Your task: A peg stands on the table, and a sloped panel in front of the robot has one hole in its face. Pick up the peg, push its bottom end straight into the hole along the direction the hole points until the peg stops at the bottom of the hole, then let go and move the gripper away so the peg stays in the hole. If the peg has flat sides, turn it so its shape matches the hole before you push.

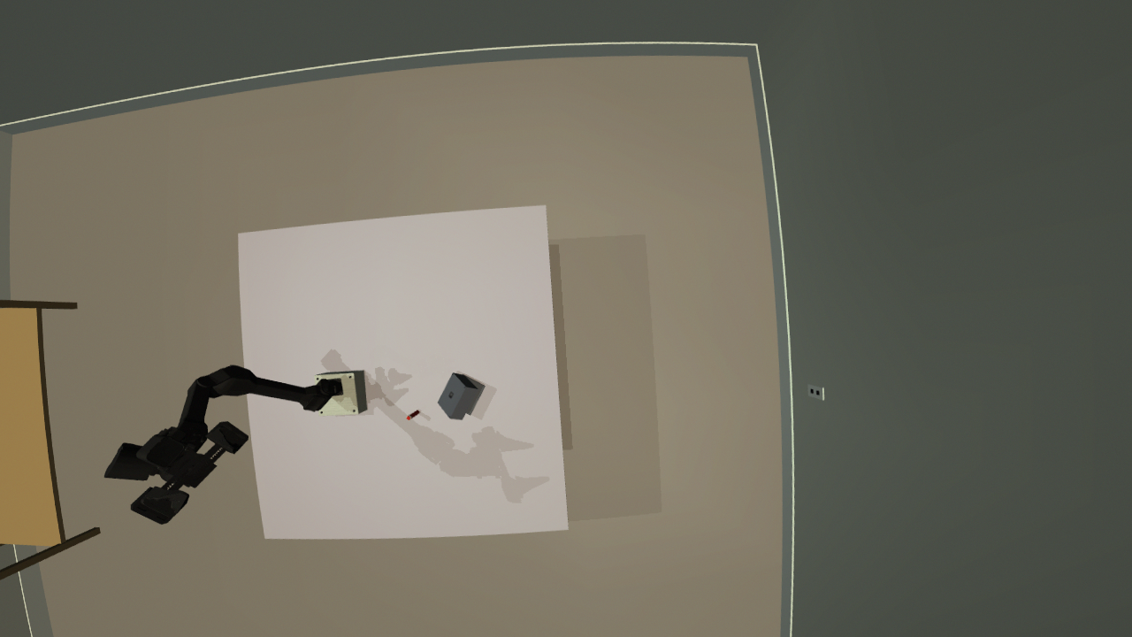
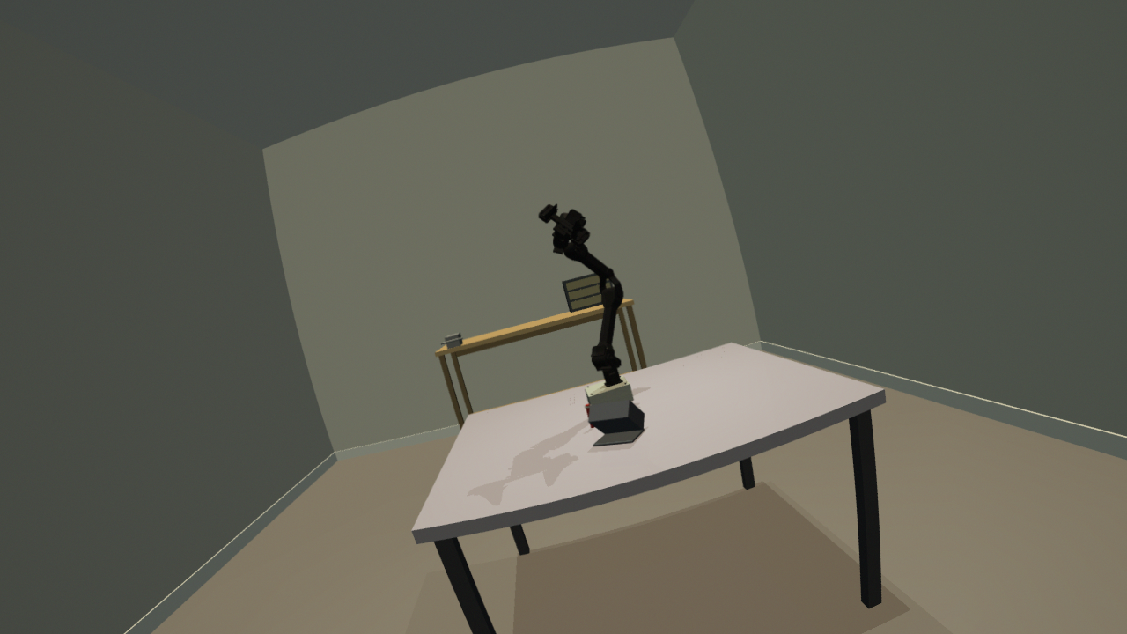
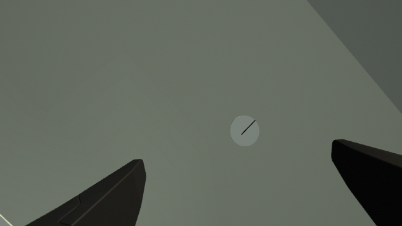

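The small red and dark peg (image 1: 413, 414) stands on the white table (image 1: 332, 293) (image 2: 709, 394), between the arm's base and the panel. In the exterior view only a red sliver of it shows at the panel's left edge. The grey sloped panel block (image 1: 467, 402) (image 2: 609, 409) has one small dark hole (image 1: 451, 394) in its face; its shape is too small to tell. My gripper (image 1: 195, 472) (image 2: 563, 224) (image 3: 236, 158) is open and empty. It is raised high, beyond the table's left edge in the top view, far from the peg. The wrist view shows neither peg nor panel.
The arm's pale base (image 1: 340, 402) stands near the peg. A wooden bench (image 1: 19, 427) (image 2: 519, 325) is by the far wall, with a slatted rack (image 2: 583, 293) and a small grey object (image 2: 453, 340) on it. A round clock-like disc (image 3: 244, 138) shows in the wrist view.
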Motion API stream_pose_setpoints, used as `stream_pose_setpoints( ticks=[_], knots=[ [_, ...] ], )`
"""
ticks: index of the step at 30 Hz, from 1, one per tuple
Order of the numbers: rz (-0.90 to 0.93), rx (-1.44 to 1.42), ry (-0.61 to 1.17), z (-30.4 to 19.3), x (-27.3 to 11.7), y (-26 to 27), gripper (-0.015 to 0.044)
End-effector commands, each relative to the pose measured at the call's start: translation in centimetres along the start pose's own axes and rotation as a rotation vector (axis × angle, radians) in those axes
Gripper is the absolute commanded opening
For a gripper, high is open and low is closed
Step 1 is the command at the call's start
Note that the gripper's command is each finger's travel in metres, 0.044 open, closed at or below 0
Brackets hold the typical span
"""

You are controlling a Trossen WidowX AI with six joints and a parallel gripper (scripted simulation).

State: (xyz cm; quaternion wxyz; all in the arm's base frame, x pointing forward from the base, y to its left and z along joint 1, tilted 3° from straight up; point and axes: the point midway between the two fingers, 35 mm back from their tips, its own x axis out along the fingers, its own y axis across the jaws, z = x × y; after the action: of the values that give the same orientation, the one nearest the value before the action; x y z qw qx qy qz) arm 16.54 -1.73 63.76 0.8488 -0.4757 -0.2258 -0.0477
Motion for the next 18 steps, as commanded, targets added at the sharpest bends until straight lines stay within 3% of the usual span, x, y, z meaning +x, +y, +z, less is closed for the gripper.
stream_pose_setpoints(
  ticks=[1,18],
  knots=[
    [0.009,-0.026,0.050,-3.3,1.0,0.4,0.0440],
    [0.051,-0.103,0.190,-11.2,2.7,2.7,0.0440]
  ],
)
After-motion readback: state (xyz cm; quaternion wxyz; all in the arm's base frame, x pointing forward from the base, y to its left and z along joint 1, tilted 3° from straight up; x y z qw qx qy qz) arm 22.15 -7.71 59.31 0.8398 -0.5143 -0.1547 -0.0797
